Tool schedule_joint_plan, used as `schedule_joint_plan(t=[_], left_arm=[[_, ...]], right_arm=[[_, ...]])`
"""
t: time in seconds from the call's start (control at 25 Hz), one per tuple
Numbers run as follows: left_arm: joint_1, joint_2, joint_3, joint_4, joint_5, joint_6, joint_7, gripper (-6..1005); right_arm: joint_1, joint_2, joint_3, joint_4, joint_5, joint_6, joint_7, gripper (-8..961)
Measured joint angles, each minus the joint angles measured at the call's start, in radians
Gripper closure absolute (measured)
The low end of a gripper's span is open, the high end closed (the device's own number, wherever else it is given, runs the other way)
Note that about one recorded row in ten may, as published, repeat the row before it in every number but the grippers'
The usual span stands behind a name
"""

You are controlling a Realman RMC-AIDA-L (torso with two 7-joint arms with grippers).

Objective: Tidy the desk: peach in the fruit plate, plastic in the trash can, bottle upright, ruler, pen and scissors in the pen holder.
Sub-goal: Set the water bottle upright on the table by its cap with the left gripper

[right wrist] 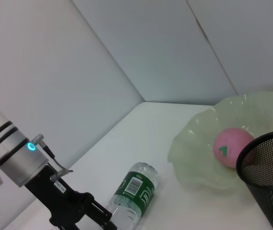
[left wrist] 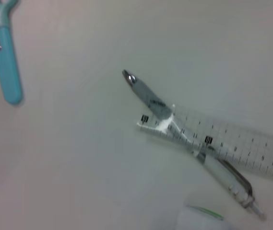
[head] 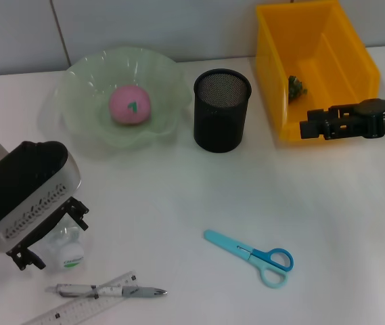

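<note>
Bottle [right wrist: 135, 194] lies on its side on the surface right under your left end effector [head: 50, 237], neck towards it; that end effector is open.

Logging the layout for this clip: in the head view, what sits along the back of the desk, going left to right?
Fruit plate holding the peach → pen holder → trash can, with the right end effector at its front edge.

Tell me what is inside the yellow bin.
The yellow bin holds one small dark green crumpled piece against its left wall. The right gripper hangs at the front rim; the front wall hides the nearest floor.
</note>
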Motion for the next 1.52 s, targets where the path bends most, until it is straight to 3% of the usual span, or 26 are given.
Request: schedule_joint_plan(t=[0.96,1.2,1.52], left_arm=[[0.025,-0.010,0.040,-0.053,0.007,-0.089,0.161,326],[0.025,-0.011,0.050,-0.066,0.007,-0.110,0.171,467],[0.027,-0.012,0.040,-0.028,-0.016,-0.104,0.151,534]], right_arm=[[-0.005,0.017,-0.002,-0.001,0.000,0.023,-0.010,166],[-0.004,0.018,-0.002,-0.001,0.000,0.017,-0.010,166],[-0.003,0.014,-0.005,-0.001,0.000,0.005,-0.010,166]])
